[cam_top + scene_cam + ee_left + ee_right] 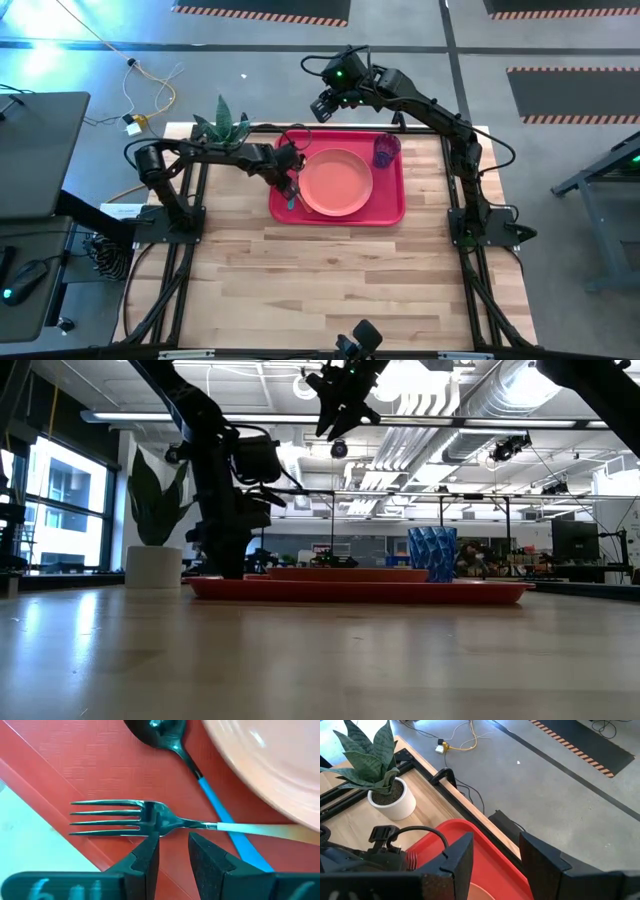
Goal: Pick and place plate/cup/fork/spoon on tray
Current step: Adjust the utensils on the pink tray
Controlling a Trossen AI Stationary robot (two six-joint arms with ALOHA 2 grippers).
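Tray (388, 208): red, at the table's far middle; every task item sits on it.

Plate (335, 182): salmon, centre of the tray, flat.

Cup (386, 150): blue-purple, upright in the tray's far right corner, apart from the plate.

Spoon (200, 780): teal handle, on the tray floor just beside the plate's left rim.

Fork (150, 817): lying on the tray with its cream handle crossing over the spoon's handle and ending beside the plate. Not held, as far as I can see.

Left gripper (172, 842): low over the fork's neck, jaws parted with a narrow gap, fingertips both on one side of the neck and gripping nothing.

Right gripper (492, 852): raised above the tray's far edge, jaws partly open and empty, waiting.

Status, my reading: all four items placed; I only need to lift the left arm clear.

Risks:
- A fingertip catching the fork's neck on the way up, dragging it off the spoon or toward the tray's left edge.
- The crossed handles mean any nudge to the fork shifts the spoon too.
- A sideways retreat could clip the plate rim.
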